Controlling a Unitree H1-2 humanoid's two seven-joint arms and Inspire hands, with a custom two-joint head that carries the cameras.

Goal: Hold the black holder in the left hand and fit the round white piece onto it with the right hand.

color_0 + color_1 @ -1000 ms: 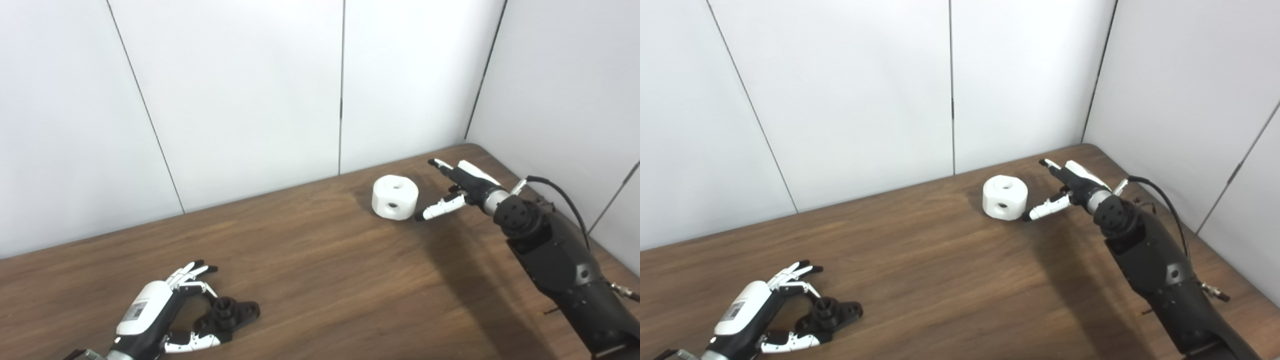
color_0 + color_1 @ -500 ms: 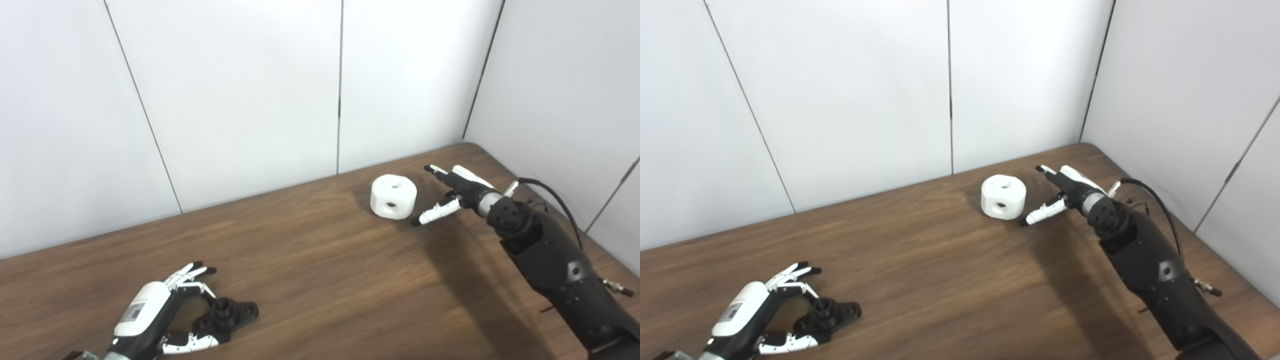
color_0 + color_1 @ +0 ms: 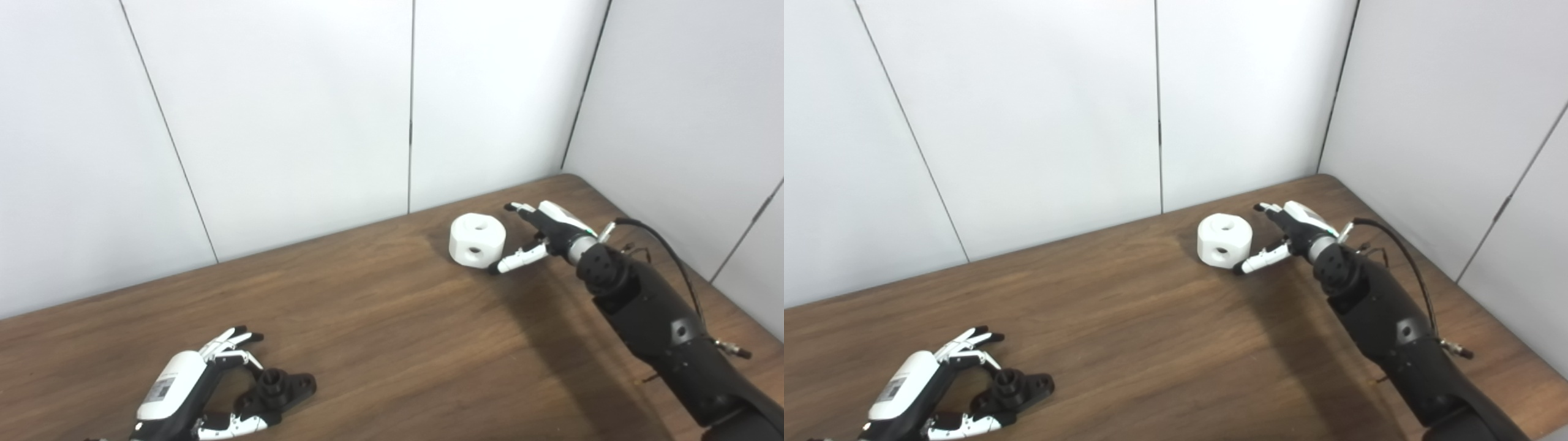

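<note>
Basically: wood table (image 3: 380,343) w/ white wall panels (image 3: 294,116) behind and at right. Right arm (image 3: 661,324) stretches across the table's far right; right hand (image 3: 542,236) spread, fingers apart, holding nothing, thumb tip at or just beside the white piece's side, can't tell if touching. White piece (image 3: 477,240) sits on the table near the back edge, holes on top and side. Left hand (image 3: 196,392) at front left, fingers apart, gripping the holder (image 3: 278,391); holder lies flat on the table, well apart from the white piece.
</note>
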